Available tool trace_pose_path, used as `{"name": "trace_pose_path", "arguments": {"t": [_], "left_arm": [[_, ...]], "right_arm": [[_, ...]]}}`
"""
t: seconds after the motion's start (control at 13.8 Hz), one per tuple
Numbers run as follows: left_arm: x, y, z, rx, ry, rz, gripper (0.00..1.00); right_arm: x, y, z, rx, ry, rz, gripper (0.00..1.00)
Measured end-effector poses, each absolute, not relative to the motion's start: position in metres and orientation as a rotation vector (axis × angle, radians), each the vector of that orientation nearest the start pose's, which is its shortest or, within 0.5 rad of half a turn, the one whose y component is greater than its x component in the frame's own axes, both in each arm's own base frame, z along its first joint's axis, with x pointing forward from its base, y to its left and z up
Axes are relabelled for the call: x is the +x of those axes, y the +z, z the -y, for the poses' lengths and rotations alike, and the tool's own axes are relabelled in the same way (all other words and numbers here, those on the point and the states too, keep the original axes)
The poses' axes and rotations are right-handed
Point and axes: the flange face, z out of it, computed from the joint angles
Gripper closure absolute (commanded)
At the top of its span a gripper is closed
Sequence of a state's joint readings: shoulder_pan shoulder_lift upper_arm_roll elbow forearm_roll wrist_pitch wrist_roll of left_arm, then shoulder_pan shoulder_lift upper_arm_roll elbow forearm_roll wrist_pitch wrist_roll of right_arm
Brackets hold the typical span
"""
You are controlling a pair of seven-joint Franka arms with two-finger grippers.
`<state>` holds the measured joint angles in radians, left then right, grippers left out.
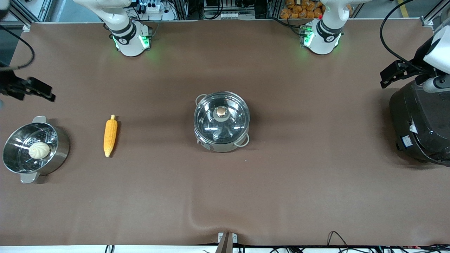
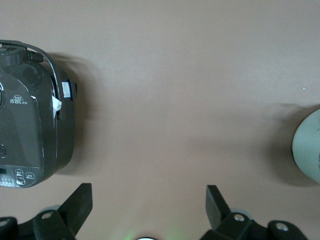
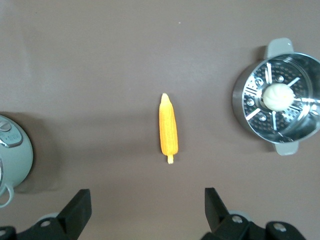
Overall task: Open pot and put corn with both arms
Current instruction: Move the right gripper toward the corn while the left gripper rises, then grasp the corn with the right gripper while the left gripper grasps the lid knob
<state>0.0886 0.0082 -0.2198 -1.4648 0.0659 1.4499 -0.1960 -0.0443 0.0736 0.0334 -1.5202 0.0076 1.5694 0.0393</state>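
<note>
A round pale mint pot (image 1: 222, 121) stands near the middle of the brown counter (image 1: 288, 175). Its clear glass lid (image 1: 221, 117) is still on, topped by a tan knob (image 1: 221, 111) on a pale collar, and the glass shows the bright steel inside. Two pale loop handles stick out from the rim, one on the side toward the robots' bases and one on the side nearer the front camera. A small control panel shows low on its wall.

The corn (image 1: 110, 133) lies flat on the bare counter, well apart from the pot and toward the right arm's end. It is a yellow-orange cob, tapered to a point at the end nearer the front camera, with a short pale stub at the other end. In the right wrist view the cob's (image 3: 168, 128) rows of kernels are faintly visible.

Beside the corn, closer still to the right arm's end, sits a steel steamer pot (image 1: 35, 149) with flat tab handles and a round white bun (image 1: 39, 150) on its perforated insert. A large black rice cooker (image 1: 420, 126) stands at the left arm's end.

The right pincer (image 3: 145, 210) hangs with its jaws wide and empty over the counter near the corn. The left pincer (image 2: 147, 207) hangs wide and empty over the counter just beside the rice cooker (image 2: 30, 130).
</note>
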Motion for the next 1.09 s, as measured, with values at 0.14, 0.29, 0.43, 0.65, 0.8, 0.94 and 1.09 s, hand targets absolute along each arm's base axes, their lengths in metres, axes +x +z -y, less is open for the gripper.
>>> {"name": "trace_pose_path", "arguments": {"t": [0.14,0.29,0.43,0.65,0.8,0.94,1.09], "left_arm": [[0.541,0.659,0.066,-3.073,0.020,0.101,0.00],[0.540,0.657,0.078,-3.074,0.024,0.066,0.00],[0.540,0.648,0.109,-3.076,0.039,-0.017,0.00],[0.540,0.623,0.189,-3.084,0.037,0.061,0.00],[0.534,0.594,0.257,-3.088,0.043,0.181,0.00],[0.523,0.561,0.331,-3.106,0.026,0.298,0.00],[0.507,0.524,0.395,-3.113,0.037,0.397,0.00]], "right_arm": [[0.588,0.577,0.002,-3.130,0.028,-0.073,0.00],[0.594,0.546,0.002,-3.125,0.016,-0.078,0.00],[0.595,0.507,0.002,-3.121,0.010,-0.084,0.00],[0.588,0.448,0.002,-3.121,0.018,-0.087,0.00],[0.575,0.398,0.000,-3.122,0.004,-0.086,0.00],[0.557,0.346,-0.004,-3.123,0.040,-0.078,0.00],[0.549,0.306,-0.007,-3.123,0.116,-0.061,0.00]]}}
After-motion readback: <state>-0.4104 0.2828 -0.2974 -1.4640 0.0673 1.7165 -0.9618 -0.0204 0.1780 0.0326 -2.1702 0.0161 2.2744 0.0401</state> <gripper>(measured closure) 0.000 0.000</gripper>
